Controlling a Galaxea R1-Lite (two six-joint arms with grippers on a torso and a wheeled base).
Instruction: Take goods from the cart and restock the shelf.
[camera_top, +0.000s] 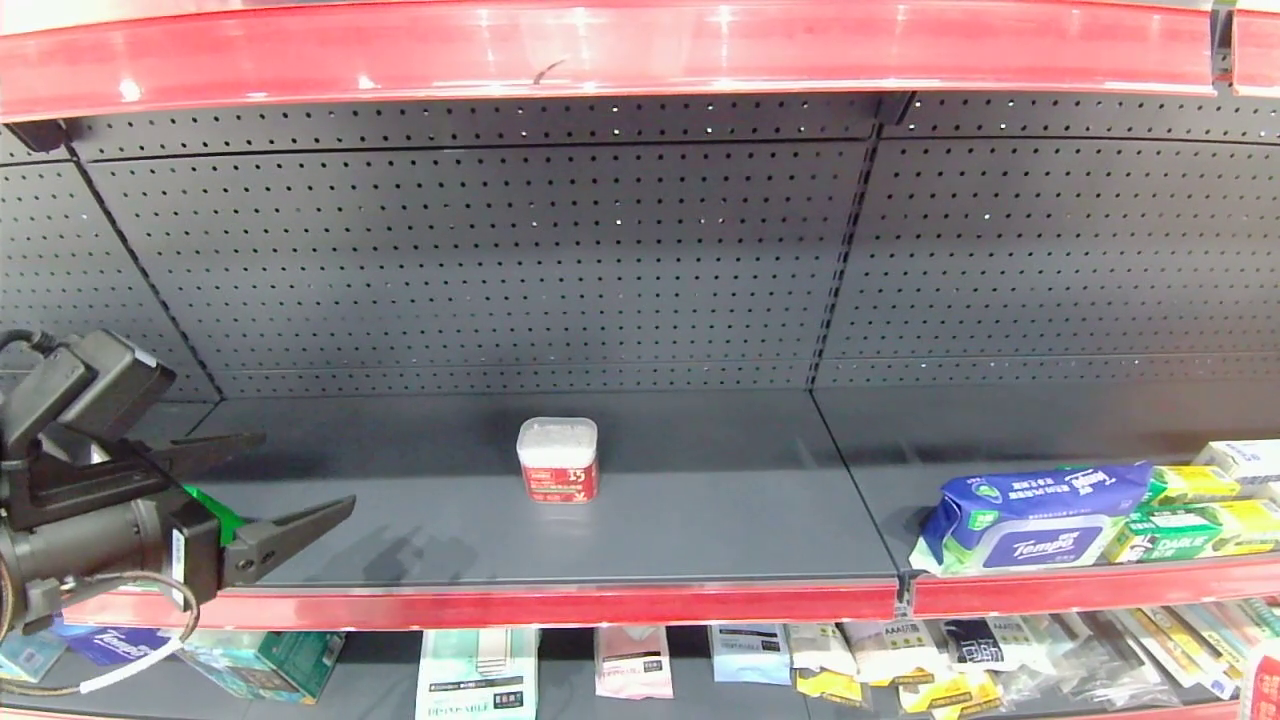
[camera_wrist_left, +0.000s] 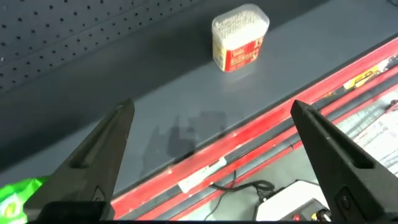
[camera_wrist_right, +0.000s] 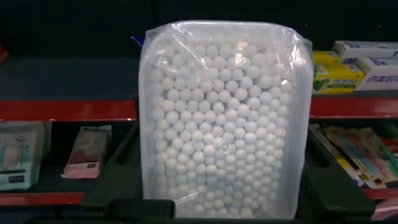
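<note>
A small cotton swab box (camera_top: 558, 460) with a white lid and a red label stands upright in the middle of the grey shelf (camera_top: 700, 500). The left wrist view shows the same cotton swab box (camera_wrist_left: 239, 37) well beyond my fingers. My left gripper (camera_top: 305, 470) hovers open and empty over the shelf's left front part, left of that box; in its own view the left gripper (camera_wrist_left: 212, 107) has wide-spread jaws. My right gripper (camera_wrist_right: 221, 186) is shut on a second clear cotton swab box (camera_wrist_right: 224, 118), held in front of the shelves.
A blue wet-wipes pack (camera_top: 1040, 515) and green and yellow boxes (camera_top: 1190, 510) lie at the shelf's right end. The red shelf edge (camera_top: 500, 605) runs along the front. Below it, a lower shelf holds several packets (camera_top: 630, 660). A perforated back panel (camera_top: 500, 250) closes the rear.
</note>
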